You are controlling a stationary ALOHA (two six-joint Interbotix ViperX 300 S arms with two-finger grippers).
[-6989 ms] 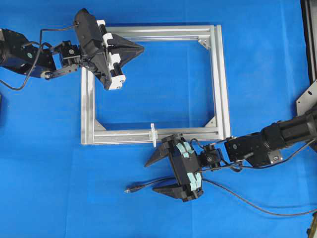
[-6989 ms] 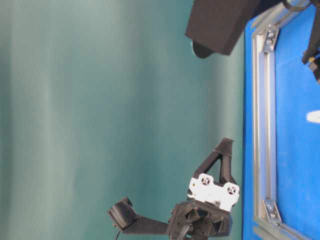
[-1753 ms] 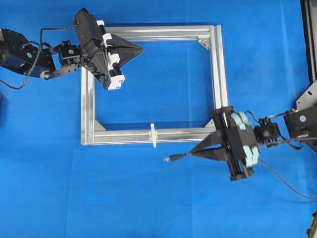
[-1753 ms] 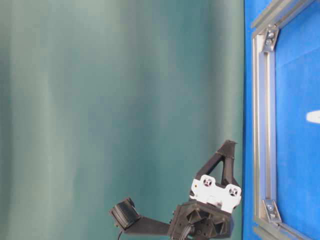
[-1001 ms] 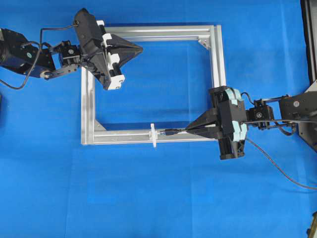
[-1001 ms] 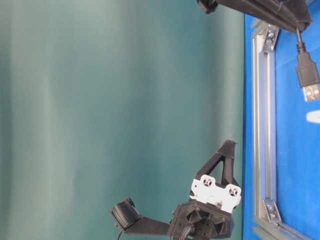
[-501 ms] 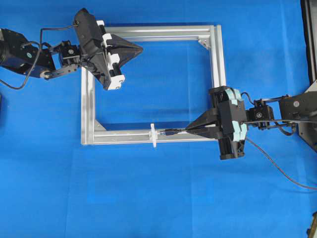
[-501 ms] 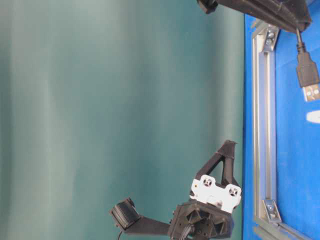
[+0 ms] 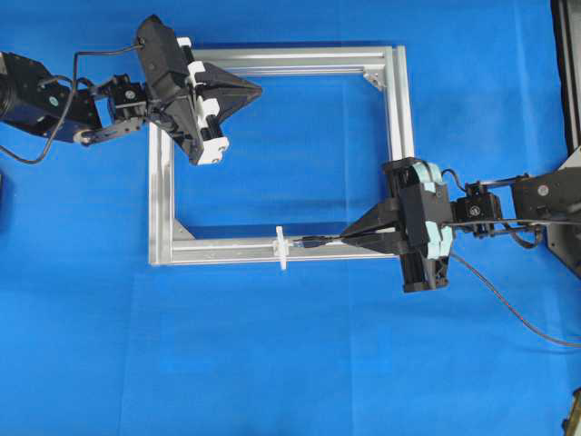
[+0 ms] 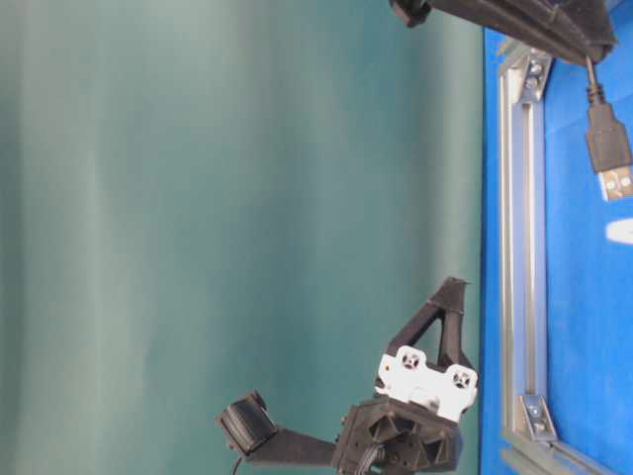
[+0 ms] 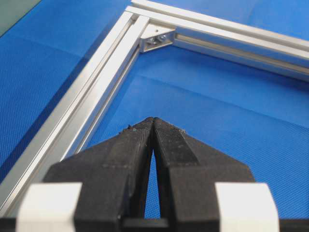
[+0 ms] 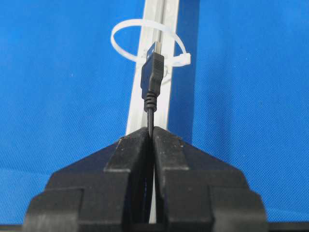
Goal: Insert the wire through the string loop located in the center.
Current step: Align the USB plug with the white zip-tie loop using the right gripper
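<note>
My right gripper (image 9: 349,239) is shut on the wire (image 9: 309,242), holding the thin black cable just behind its plug (image 12: 152,72). The plug lies along the frame's near bar (image 9: 227,250), its metal tip pointing at the string loop (image 9: 282,247) and stopping just right of it. In the right wrist view the white loop (image 12: 183,59) stands upright across the bar, straight ahead of my right gripper (image 12: 153,129). My left gripper (image 9: 259,89) hangs shut and empty over the frame's far left corner.
The silver rectangular frame (image 11: 104,77) lies flat on the blue cloth. The rest of the wire (image 9: 508,304) trails off to the right on the near side of my right arm. In the table-level view the plug (image 10: 608,148) hovers just short of the loop (image 10: 621,231).
Since the earliest frames my right gripper has shut on the wire and carried it from the cloth up to the near bar, in line with the loop. Over the last second nothing moved.
</note>
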